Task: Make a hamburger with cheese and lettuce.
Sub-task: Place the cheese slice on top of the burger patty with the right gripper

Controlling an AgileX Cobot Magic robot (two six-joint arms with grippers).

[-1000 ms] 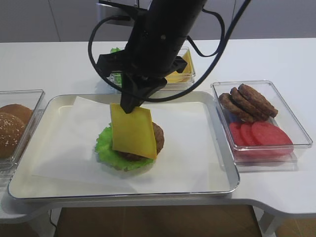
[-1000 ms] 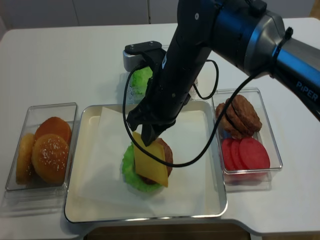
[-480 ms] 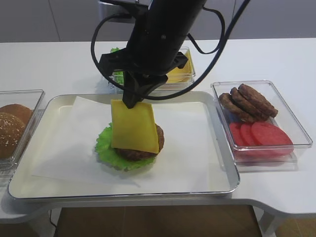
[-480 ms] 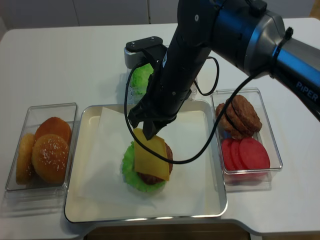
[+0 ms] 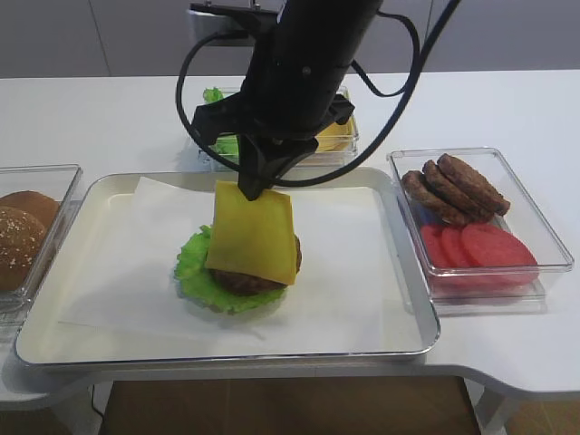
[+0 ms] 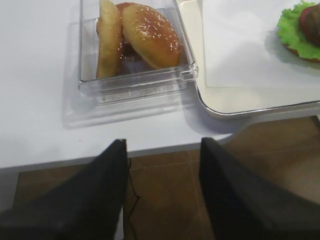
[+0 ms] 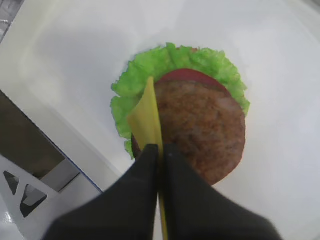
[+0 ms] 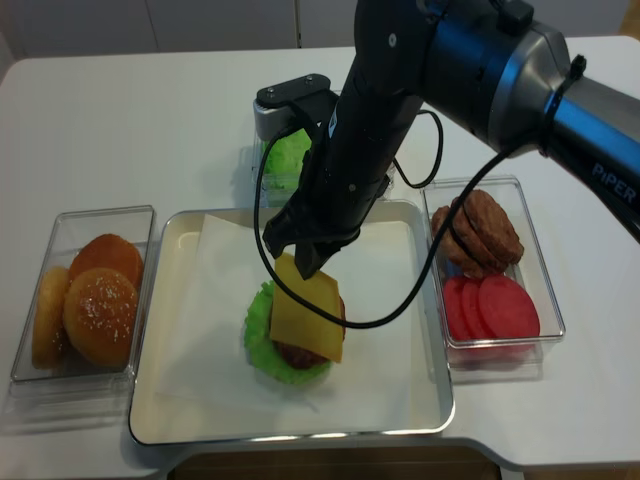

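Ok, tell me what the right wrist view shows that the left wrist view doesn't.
Only the right wrist view: the right gripper shut on the thin yellow cheese slice, seen edge-on over the round brown grilled patty.

Only the left wrist view: the open left gripper over the table edge, and the sesame buns in a clear plastic box.

Both: the ruffled green lettuce leaf on white paper.

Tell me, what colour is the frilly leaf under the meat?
Bright green. The lettuce shows best in the right wrist view, ringing the patty.
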